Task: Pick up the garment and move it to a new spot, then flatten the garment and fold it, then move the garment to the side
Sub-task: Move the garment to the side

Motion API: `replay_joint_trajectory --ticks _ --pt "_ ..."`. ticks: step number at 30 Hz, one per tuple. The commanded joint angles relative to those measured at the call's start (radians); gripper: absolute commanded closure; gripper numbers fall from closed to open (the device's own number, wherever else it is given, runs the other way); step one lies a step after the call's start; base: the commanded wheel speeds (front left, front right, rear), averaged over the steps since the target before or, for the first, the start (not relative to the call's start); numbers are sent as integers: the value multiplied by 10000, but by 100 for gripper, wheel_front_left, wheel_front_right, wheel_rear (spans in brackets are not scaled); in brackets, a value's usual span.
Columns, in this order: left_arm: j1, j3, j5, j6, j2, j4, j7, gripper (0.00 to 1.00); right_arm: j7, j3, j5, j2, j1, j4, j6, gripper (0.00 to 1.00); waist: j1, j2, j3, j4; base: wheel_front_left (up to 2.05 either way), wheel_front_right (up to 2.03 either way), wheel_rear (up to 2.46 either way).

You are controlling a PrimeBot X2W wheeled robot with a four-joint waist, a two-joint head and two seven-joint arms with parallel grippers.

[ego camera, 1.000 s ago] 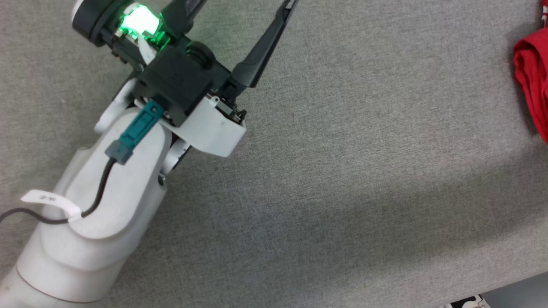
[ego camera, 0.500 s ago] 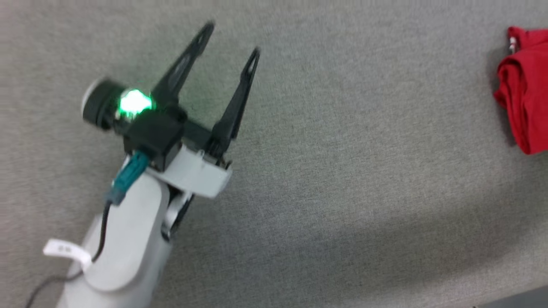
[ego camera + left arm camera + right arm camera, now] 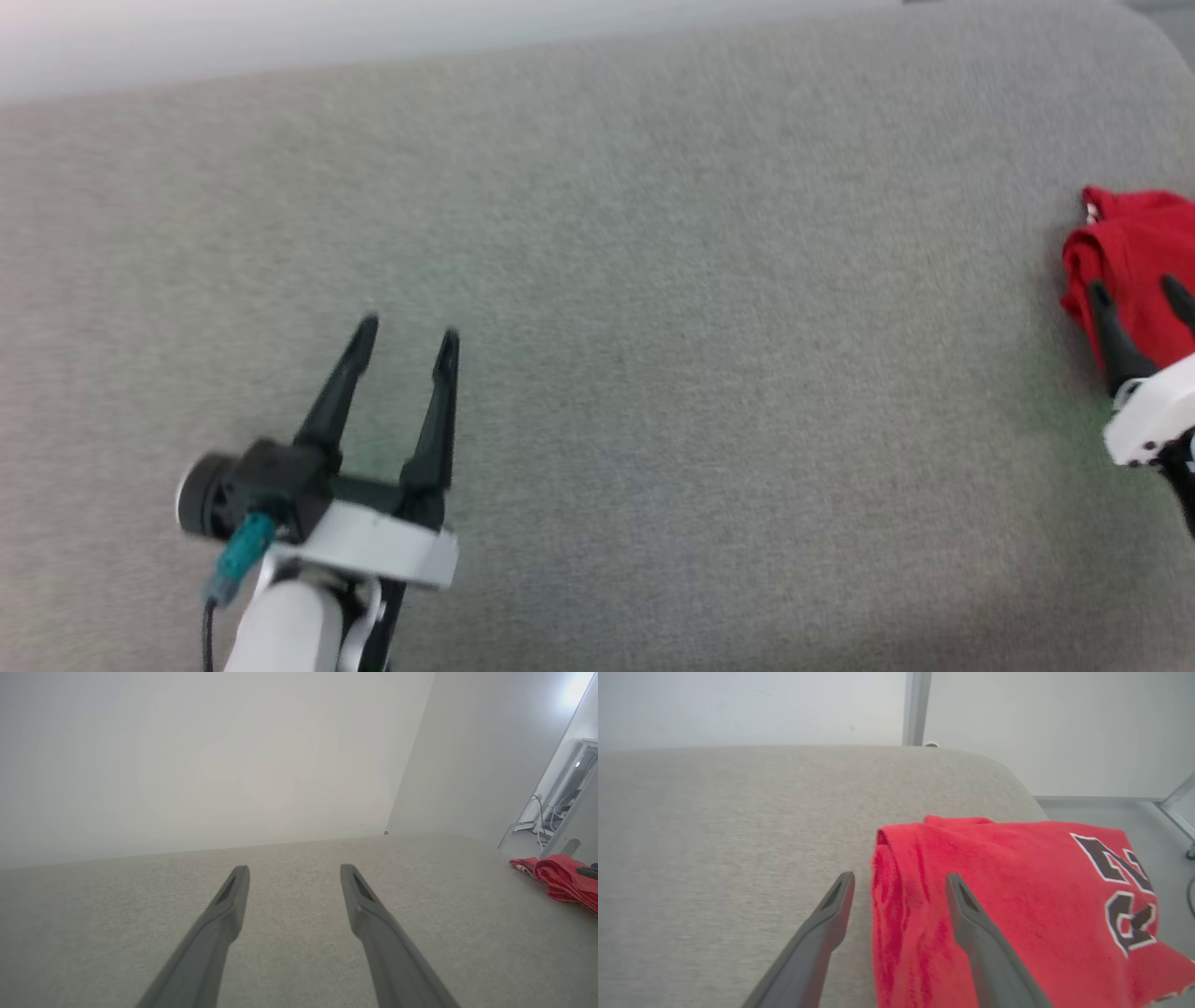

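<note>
The garment (image 3: 1017,896) is seen bunched near the right corner of the grey fabric surface (image 3: 700,280), with its rolled edge framed between the parted fingers of the right gripper (image 3: 900,877). The left gripper (image 3: 408,329) is held well apart from it, fingers likewise spread over bare fabric.

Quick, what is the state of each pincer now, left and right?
Left pincer: open, holding nothing.
Right pincer: open, at the folded edge of the garment, not closed on it.
</note>
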Motion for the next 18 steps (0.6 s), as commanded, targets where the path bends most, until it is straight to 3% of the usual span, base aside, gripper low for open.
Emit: replay_joint_trajectory --ticks 1,9,18 --pt "195 46 79 -47 -21 36 -4 0 -50 -125 -107 35 117 -152 -17 0 0 0 -865 716 0 0 0" --pt "1447 792 169 -70 -30 530 -5 0 -55 -1519 -1329 1139 1504 -2006 -17 0 0 0 -1734 1086 0 0 0" --pt "2432 1306 -106 -73 -68 442 -5 0 -57 -2570 -1973 1884 3434 -3685 -17 0 0 0 -2507 1573 0 0 0"
